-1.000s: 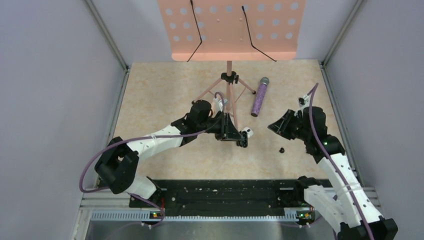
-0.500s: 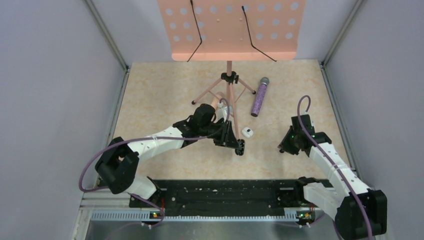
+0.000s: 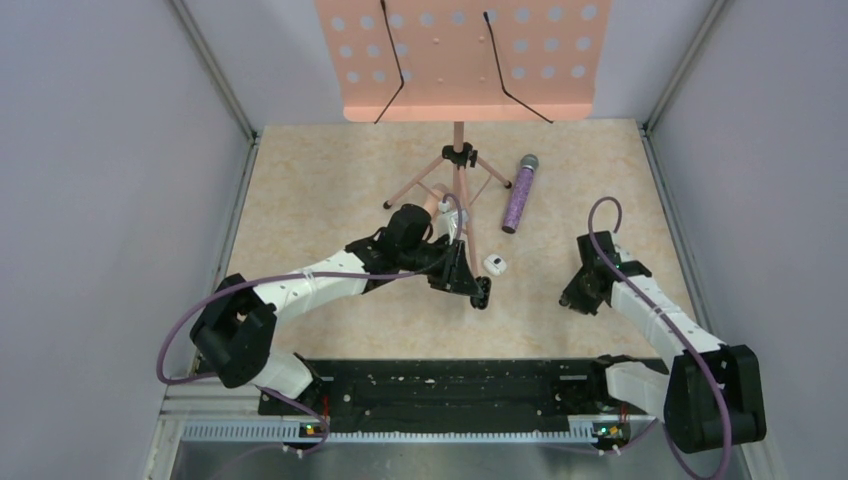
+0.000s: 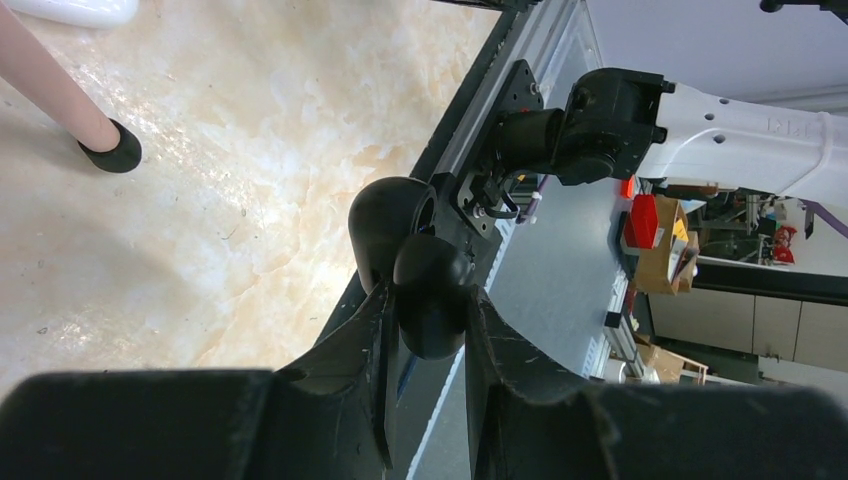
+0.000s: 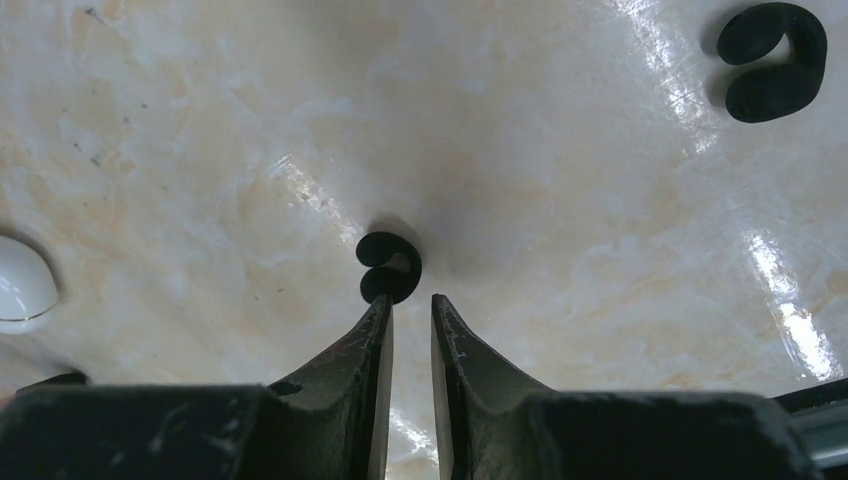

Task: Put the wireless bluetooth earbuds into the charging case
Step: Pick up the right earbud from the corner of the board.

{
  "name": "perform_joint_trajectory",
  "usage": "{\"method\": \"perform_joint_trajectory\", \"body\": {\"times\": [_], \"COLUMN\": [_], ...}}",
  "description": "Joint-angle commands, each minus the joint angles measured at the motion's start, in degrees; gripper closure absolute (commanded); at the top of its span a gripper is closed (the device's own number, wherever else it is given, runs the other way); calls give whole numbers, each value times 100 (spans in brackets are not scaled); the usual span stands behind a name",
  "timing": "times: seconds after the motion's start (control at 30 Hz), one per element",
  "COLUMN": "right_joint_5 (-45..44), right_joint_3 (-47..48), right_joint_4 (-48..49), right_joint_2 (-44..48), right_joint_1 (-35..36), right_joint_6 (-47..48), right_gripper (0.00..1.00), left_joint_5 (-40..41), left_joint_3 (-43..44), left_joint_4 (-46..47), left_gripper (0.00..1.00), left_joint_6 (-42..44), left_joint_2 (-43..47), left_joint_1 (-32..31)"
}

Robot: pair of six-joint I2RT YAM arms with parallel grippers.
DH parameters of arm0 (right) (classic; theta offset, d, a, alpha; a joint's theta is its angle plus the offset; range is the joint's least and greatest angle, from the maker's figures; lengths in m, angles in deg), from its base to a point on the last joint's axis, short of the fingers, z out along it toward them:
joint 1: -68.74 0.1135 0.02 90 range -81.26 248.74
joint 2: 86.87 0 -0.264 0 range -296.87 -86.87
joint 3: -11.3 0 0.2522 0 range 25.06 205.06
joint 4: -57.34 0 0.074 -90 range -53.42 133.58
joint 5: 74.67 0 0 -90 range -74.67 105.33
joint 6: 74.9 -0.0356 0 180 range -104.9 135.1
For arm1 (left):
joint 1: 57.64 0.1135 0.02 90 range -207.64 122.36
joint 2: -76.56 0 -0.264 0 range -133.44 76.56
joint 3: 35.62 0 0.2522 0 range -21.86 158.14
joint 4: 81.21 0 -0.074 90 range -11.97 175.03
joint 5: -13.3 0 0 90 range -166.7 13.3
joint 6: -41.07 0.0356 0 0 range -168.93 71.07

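The left fingers (image 4: 340, 375) are pinching the charging case (image 4: 425, 290), whose two rounded black halves stick out past their tips. A pink stand leg (image 4: 55, 95) with a black foot rests on the tabletop (image 5: 600, 200) well off to their left. A white object (image 3: 494, 264) lies on the tabletop just beyond the left fingers, not touching them. The right fingers (image 5: 350, 360) point down at the tabletop, drawn close with a narrow gap and nothing between them. A small black curled piece (image 5: 390, 268) lies right at their tips, and a second curled piece (image 5: 775, 60) lies far off to their upper right
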Motion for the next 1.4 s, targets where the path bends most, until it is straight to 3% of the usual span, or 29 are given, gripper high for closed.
{"method": "perform_joint_trajectory", "body": {"times": [0.0,0.53,0.7,0.93,1.07,1.37], "right_joint_5": [-185,157,361,304,369,344], "right_joint_3": [-71,-179,-141,-124,-109,-165], "right_joint_4": [396,1014,1108,1069,1065,1074], "right_joint_2": [-202,-605,-667,-482,-349,-241], "right_joint_1": [-150,-246,-245,-258,-255,-341], "right_joint_6": [-13,242,328,370,367,434], "right_gripper": [82,82,71,70,65,68], "left_joint_5": [-102,-52,-52,-61,-54,-37], "left_joint_3": [219,253,286,323,300,274], "left_joint_4": [70,37,33,36,32,45], "left_gripper": [100,100,100,100,100,100], "left_joint_6": [145,119,103,94,87,81], "left_joint_2": [-19,25,6,-32,-6,25], "left_joint_1": [-7,-7,-8,-7,-8,-7]}}
